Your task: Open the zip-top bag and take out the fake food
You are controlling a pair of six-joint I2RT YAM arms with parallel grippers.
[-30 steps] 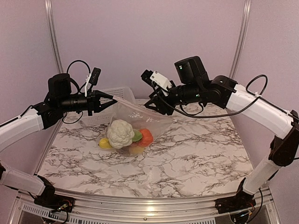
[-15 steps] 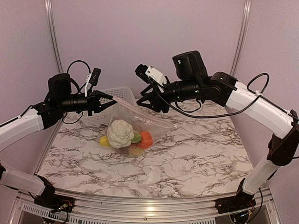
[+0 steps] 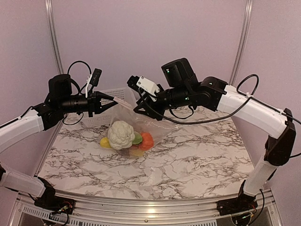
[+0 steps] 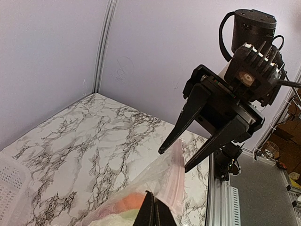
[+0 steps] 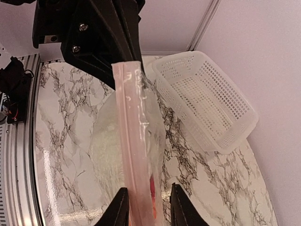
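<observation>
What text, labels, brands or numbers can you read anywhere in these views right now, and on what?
No text is readable in any view.
zip-top bag: no print visible on the zip strip or the plastic.
white mesh basket: no label visible.
white plate on the right arm's wrist: too small to tell whether it is marked.

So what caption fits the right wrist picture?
Left gripper pinches the pink strip of the zip-top bag; the open right gripper straddles it, white basket beyond.
</observation>
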